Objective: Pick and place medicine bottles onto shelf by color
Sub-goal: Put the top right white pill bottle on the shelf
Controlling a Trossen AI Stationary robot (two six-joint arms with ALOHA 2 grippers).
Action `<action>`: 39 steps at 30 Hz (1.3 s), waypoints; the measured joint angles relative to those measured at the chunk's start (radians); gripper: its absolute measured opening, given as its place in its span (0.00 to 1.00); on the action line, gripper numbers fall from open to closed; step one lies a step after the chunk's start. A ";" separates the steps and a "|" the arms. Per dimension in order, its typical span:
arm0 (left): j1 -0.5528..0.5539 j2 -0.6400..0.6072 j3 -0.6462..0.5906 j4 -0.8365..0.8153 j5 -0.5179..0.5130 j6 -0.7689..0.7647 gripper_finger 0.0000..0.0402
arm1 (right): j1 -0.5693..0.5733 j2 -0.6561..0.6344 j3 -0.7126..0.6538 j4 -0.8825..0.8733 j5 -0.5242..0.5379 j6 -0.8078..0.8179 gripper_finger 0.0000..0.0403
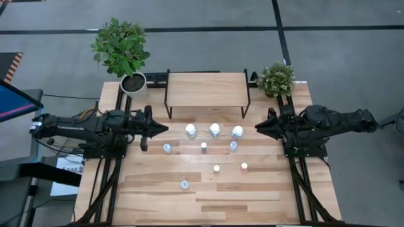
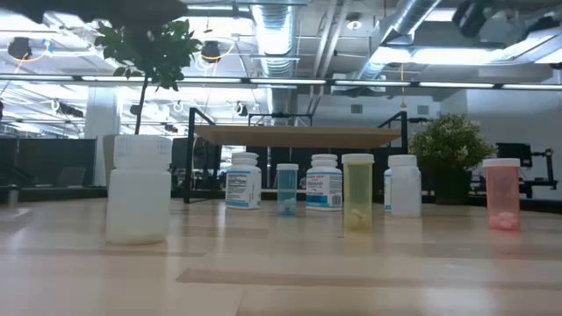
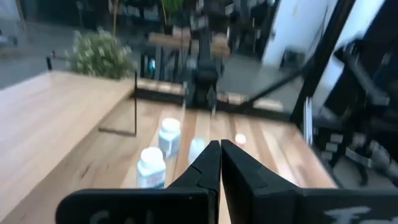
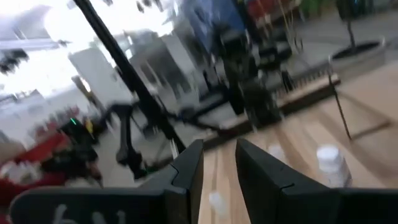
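Standing cylindrical plastic medicine bottles before wood-topped shelf; left jaws clenched, right parted.

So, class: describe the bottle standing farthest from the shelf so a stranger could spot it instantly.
Start at the shelf at the table's far edge, with three white bottles in a row before it. Move away from it past the smaller bottles toward the near edge. The white bottle stands alone there, on the left arm's side, nearer the front than any other.

An open-plan lab or office: exposed ceiling ducts and strip lights hang above distant desks beyond the worktop's far edge.
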 joint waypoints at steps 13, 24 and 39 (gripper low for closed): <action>-0.009 0.210 0.307 -0.397 -0.019 -0.011 0.00 | 0.006 0.324 0.359 -0.626 0.103 0.089 0.29; -0.009 0.281 0.308 -0.454 -0.019 -0.036 0.00 | 0.009 0.588 0.377 -0.704 0.058 0.253 0.26; -0.009 0.288 0.308 -0.453 -0.019 -0.038 0.00 | 0.019 0.956 0.615 -0.888 0.050 0.070 0.12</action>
